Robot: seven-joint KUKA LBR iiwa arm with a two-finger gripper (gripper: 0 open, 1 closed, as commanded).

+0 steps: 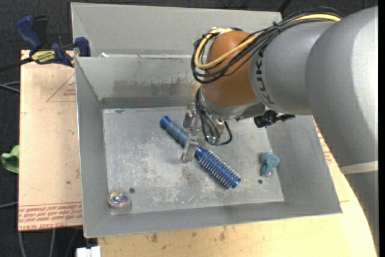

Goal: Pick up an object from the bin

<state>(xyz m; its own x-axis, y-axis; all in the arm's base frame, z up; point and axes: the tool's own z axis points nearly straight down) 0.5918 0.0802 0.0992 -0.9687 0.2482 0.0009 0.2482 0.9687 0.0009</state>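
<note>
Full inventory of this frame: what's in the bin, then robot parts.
hairbrush: 1, blue, bin centre, handle pointing upper left, bristle head lower right
small lumpy piece: 1, light blue, right side of the floor
ball: 1, shiny and pale, lower-left corner
bin: 1, grey metal, scuffed floor
gripper: 1, grey metal, at the hairbrush's middle
arm: 1, grey with orange wrist cover and cables, reaching in from the right
</note>
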